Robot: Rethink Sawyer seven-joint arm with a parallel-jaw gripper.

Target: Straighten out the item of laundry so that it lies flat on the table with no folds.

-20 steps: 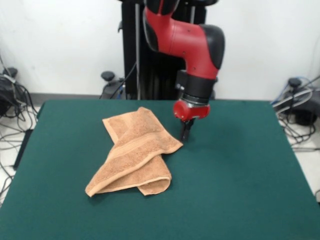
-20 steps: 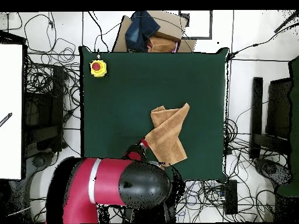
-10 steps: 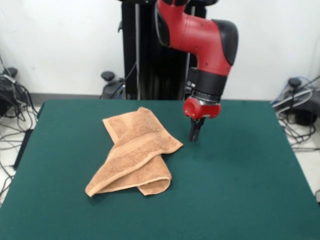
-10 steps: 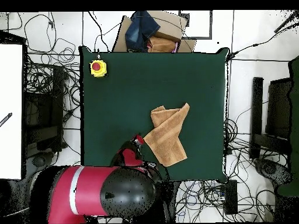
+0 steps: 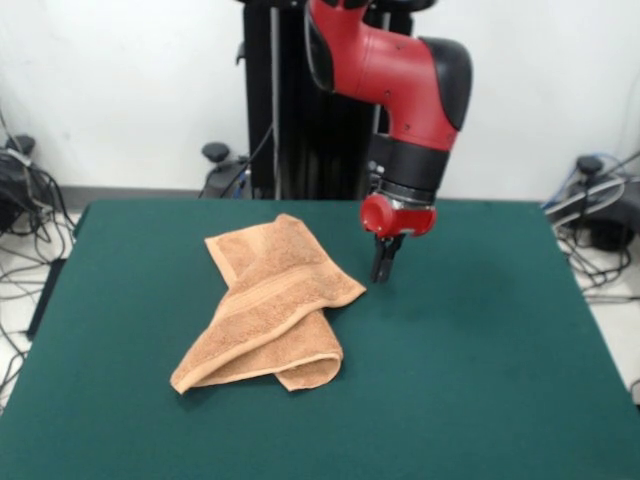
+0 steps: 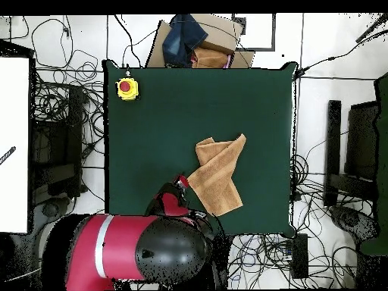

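**Gripper poised off the towel's corner, and the folds are all still there**

Here's the picture: the gripper (image 5: 381,268) hangs just above the table (image 5: 480,340), empty, its two dark fingers drawn together with no gap visible between them. It sits just beside the towel (image 5: 268,305), off the pointed corner that juts toward the arm's side, and apart from the cloth. Nothing is held.

The towel lies a little off the table's middle, doubled over itself. A paler woven band runs diagonally across the upper layer, and a second flap pokes out beneath it at the near edge. From overhead, the towel (image 6: 217,173) reads as a slanted, folded wedge, with the gripper (image 6: 182,184) at its left corner. A yellow box with a red button (image 6: 126,88) sits far away at a table corner, well out of play.

Now, the hazards. With the fingers closed like this, a descent onto that corner would likely just press or shove the cloth rather than pinch it, bunching it further. If it opens and bites too deep, it could catch both layers at once, and a pull would then drag the whole bundle across the felt without opening the fold. Aim too far outboard and it closes on bare felt. And terry on felt looks grippy, so a low drag may roll the edge under instead of spreading it.
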